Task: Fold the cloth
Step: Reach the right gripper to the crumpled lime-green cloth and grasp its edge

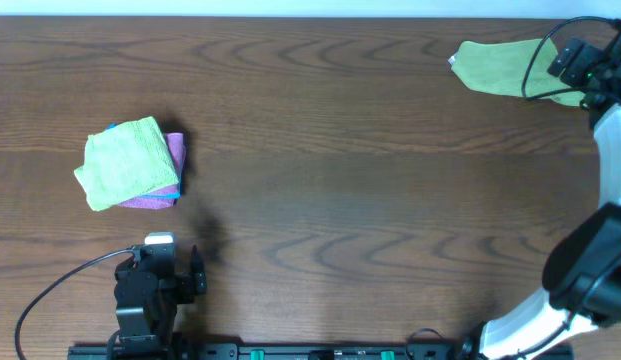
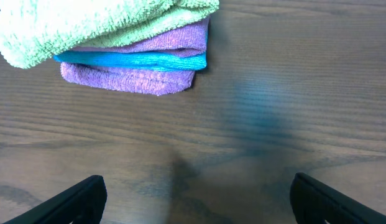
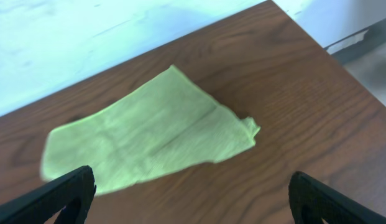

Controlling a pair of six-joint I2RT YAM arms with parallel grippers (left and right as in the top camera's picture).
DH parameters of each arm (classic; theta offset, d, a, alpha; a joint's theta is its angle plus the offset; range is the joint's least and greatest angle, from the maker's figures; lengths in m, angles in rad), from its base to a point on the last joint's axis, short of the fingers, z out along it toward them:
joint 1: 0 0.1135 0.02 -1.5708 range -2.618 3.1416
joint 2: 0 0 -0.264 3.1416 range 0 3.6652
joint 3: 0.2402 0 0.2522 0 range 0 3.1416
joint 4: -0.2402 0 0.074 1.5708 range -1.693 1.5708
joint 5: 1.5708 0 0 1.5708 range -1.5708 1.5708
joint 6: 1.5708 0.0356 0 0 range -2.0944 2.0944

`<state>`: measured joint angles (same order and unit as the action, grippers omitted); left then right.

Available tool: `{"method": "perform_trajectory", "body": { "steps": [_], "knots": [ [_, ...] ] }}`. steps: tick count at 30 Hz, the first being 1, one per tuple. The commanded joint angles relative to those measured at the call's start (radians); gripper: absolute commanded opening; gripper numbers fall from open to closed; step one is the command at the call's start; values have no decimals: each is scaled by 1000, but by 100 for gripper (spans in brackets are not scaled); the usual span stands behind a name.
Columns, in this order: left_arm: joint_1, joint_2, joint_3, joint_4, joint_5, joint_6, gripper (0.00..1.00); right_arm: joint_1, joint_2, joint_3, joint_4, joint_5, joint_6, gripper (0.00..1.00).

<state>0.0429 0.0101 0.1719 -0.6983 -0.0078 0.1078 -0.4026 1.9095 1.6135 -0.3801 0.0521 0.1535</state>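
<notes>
Right gripper [image 3: 191, 202] spread wide, over cloth [image 3: 149, 140] at table corner | left gripper [image 2: 197, 198] spread, near towel stack [image 2: 127, 53]

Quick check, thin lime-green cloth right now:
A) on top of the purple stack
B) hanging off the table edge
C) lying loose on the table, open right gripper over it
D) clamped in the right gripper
C: the cloth lies loose on the table, and the right gripper hangs over it, fingers wide apart with nothing between them.
</notes>
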Motion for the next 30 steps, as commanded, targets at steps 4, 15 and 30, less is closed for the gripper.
{"method": "perform_trajectory", "body": {
  "steps": [4, 15, 30],
  "knots": [
    [-4, -6, -12, -9, -10, -3, 95, -27, 167, 116, -3, -4, 18, 99],
    [-4, -6, -12, -9, -10, -3, 95, -78, 306, 179, 73, 11, 10, 97],
    [-4, -6, -12, -9, -10, -3, 95, -127, 392, 179, 53, -69, 26, 97]
  ]
}}
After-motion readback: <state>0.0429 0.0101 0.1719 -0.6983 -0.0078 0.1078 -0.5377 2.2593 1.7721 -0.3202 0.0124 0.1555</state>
